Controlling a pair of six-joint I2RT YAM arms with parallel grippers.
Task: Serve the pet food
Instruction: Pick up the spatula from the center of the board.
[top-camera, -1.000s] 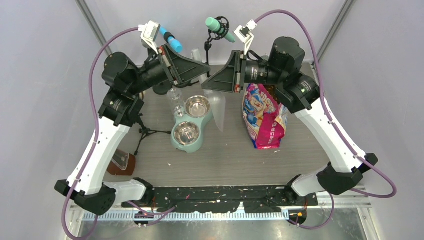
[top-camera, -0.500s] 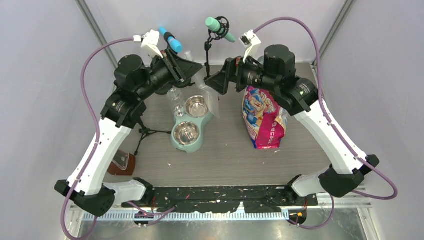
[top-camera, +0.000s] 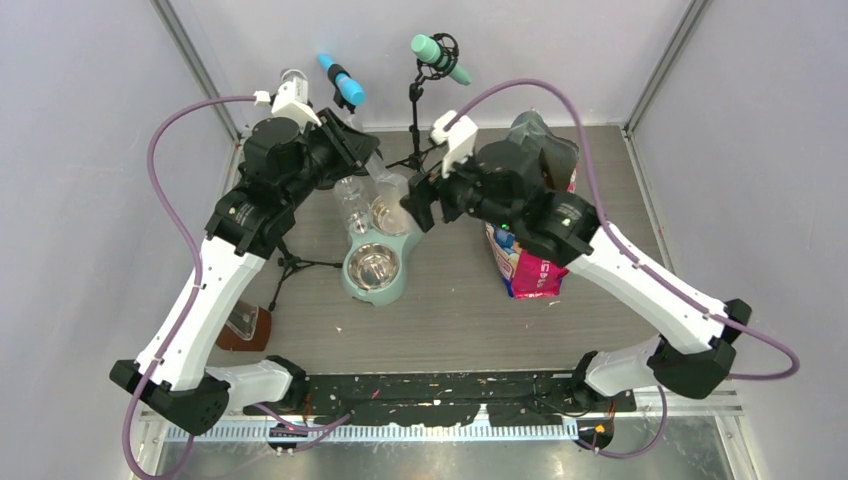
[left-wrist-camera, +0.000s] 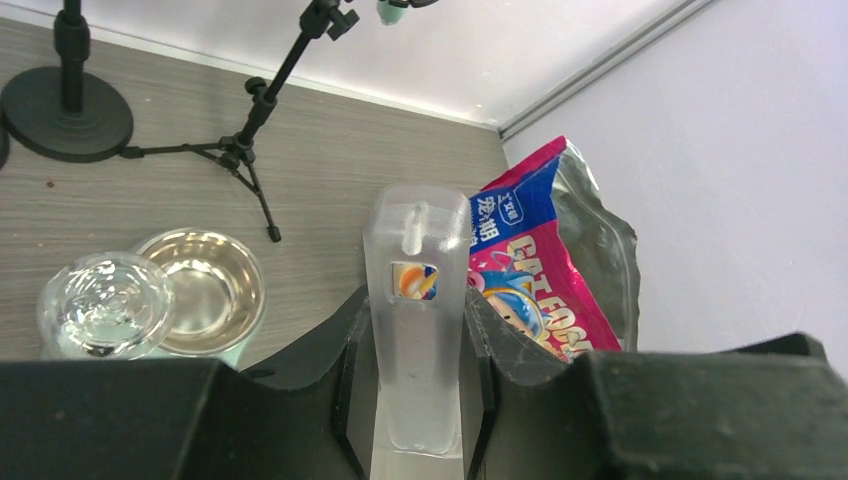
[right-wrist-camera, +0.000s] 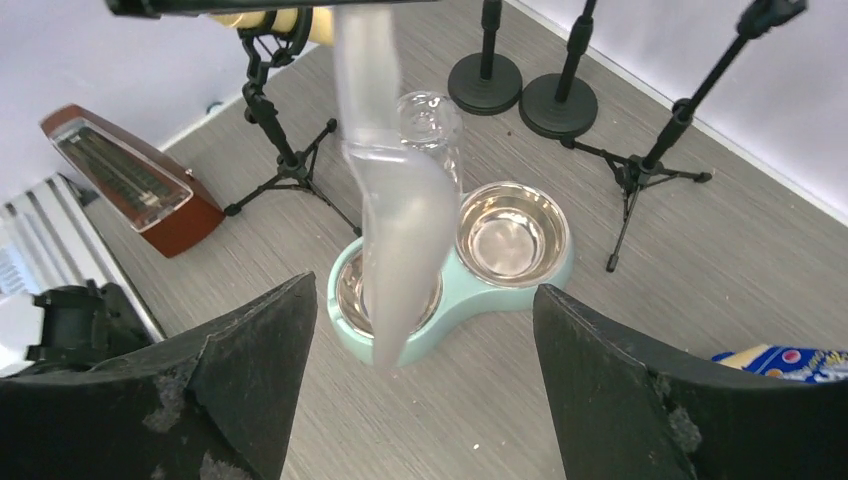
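While the left claw (left-wrist-camera: 415, 330) clamps the scoop (left-wrist-camera: 415, 250), the right claw (right-wrist-camera: 422, 290) has swung closer.
It gapes wide, empty, scoop just ahead.

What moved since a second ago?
The right gripper dropped and turned, beside the food bag, and is open. The left gripper, shut on the clear scoop, carried it left over the green feeder. Bag and feeder stayed put.

Hanging scoop (right-wrist-camera: 395, 230) above feeder (right-wrist-camera: 480, 298), tripod (right-wrist-camera: 637, 170) behind, bare tabletop (top-camera: 450, 300) toward pet food bag (top-camera: 535, 270).
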